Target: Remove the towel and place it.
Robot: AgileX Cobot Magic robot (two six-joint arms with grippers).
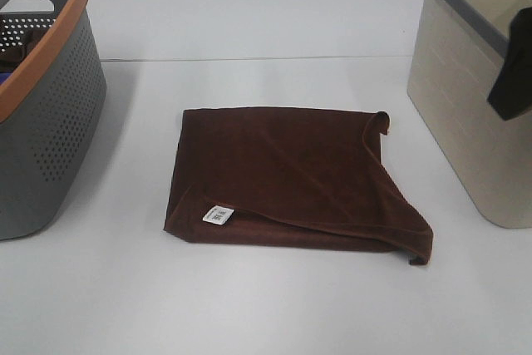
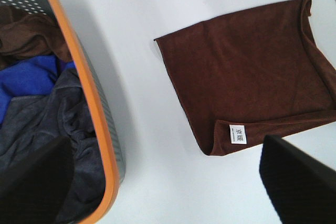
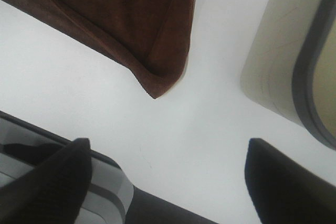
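Observation:
The towel [image 1: 291, 176] is dark brown and lies folded flat in the middle of the white table, its small white tag [image 1: 217, 214] near the front left corner. It also shows in the left wrist view [image 2: 252, 72] and the right wrist view [image 3: 121, 14]. My left gripper [image 2: 165, 187] is open and empty, hovering between the grey basket and the towel's tag corner. My right gripper [image 3: 168, 182] is open and empty above bare table, apart from a towel corner. A black part of the right arm [image 1: 511, 72] shows at the right edge.
A grey perforated basket with an orange rim [image 1: 50, 114] stands at the left and holds blue, grey and brown cloths [image 2: 37, 103]. A beige basket with a grey rim [image 1: 474, 122] stands at the right, also in the right wrist view [image 3: 273, 51].

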